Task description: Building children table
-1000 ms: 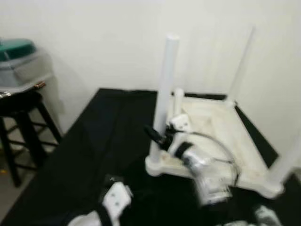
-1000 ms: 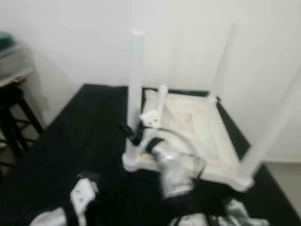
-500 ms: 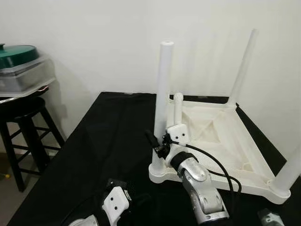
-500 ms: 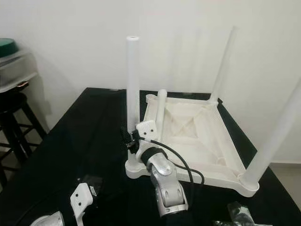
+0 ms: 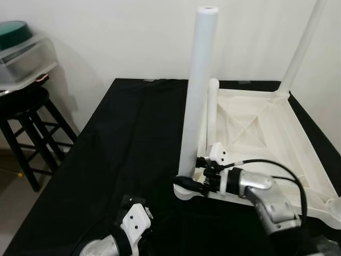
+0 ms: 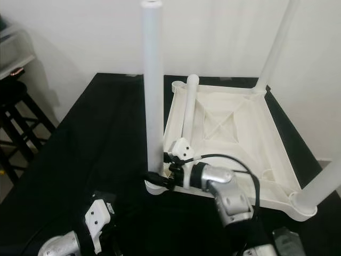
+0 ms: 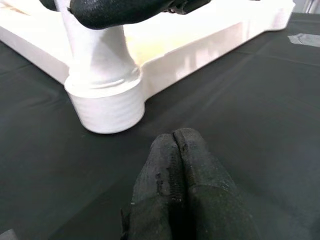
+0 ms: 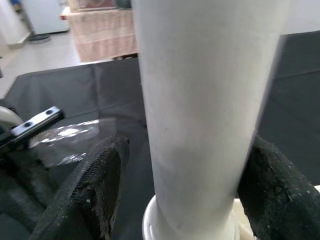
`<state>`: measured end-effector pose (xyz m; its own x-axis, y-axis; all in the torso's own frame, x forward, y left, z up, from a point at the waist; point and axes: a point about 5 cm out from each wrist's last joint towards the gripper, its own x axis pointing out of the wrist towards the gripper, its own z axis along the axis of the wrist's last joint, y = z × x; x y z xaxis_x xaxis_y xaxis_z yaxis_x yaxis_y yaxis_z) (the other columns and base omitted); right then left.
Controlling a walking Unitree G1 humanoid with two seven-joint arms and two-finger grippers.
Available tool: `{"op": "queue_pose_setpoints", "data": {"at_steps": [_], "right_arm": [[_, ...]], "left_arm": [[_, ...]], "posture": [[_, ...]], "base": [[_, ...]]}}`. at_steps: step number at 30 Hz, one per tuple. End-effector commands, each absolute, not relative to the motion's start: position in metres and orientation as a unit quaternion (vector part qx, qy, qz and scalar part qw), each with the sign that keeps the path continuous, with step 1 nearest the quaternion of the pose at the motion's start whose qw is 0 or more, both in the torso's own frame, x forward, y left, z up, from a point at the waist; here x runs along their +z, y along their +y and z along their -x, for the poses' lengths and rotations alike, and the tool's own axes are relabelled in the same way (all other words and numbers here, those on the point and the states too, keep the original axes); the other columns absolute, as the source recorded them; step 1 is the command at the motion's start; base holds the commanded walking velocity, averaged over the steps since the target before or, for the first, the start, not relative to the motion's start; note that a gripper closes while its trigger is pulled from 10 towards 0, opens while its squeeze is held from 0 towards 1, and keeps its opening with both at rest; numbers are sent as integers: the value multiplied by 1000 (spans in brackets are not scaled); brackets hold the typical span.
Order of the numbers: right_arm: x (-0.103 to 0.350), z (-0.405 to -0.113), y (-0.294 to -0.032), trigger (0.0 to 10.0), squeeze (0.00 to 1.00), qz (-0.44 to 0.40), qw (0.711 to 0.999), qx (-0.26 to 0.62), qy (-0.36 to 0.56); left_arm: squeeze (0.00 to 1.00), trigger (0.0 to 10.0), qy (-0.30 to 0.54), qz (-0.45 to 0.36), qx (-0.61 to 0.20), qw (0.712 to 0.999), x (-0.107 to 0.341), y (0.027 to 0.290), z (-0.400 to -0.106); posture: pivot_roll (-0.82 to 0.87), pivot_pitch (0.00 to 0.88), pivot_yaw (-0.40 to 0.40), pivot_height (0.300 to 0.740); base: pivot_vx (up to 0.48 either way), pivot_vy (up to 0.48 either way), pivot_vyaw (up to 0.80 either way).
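Note:
The white children's table (image 5: 298,154) lies upside down on a black-covered surface. The near-left leg (image 5: 198,90) stands tall in its corner socket (image 7: 105,107). Legs also rise at the far right (image 5: 301,48) and near right (image 6: 325,184). Another white leg (image 5: 212,114) lies along the tabletop's left side. My right gripper (image 5: 187,180) is at the base of the near-left leg, open, its fingers (image 8: 95,185) straddling the leg (image 8: 200,100). My left gripper (image 7: 173,137) is shut on nothing, low over the cloth just in front of that socket; its arm (image 5: 133,224) is at the bottom.
A black stool (image 5: 32,122) carrying a clear lidded bin (image 5: 21,50) stands left of the work surface. The white wall runs close behind. A clear plastic bag (image 8: 70,140) lies on the cloth near the leg. The black cloth (image 5: 128,133) stretches bare to the left.
The camera has moved closer and steadied. My right gripper has shifted and turned at the near-left leg's base. The left arm stays low at the front.

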<state>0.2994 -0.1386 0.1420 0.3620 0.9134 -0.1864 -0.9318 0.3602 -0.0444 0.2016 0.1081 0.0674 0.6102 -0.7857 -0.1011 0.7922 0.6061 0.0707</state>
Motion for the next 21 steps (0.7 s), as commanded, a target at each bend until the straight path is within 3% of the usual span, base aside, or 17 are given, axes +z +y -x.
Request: {"op": "queue_pose_setpoints", "data": {"at_steps": [1,6,7,8,16,21], "right_arm": [[143,-307,-138,10000,0,84,792,601,71],[151,-319,-139,9804,0,91,783,612,68],[157,-326,-139,1333,0,90,780,615,65],[162,-332,-140,0,0,88,777,620,63],[161,-336,-150,0,0,85,760,639,83],[152,-336,-158,0,0,88,788,605,73]], "left_arm": [[0,10000,40,-56,-441,895,63,108,-200],[0,10000,40,-57,-442,895,63,108,-200],[0,10000,40,-57,-442,894,63,108,-200],[0,10000,40,-57,-442,894,63,108,-199],[0,10000,39,-59,-441,895,63,108,-197],[0,10000,38,-59,-441,895,64,106,-198]], "posture": [[-6,0,2,740],[1,0,3,740],[5,0,2,740],[8,0,1,740],[2,0,4,740],[-10,0,3,740]], "base": [[0,0,0],[0,0,0],[0,0,0],[0,0,0],[0,0,0],[0,0,0]]}}
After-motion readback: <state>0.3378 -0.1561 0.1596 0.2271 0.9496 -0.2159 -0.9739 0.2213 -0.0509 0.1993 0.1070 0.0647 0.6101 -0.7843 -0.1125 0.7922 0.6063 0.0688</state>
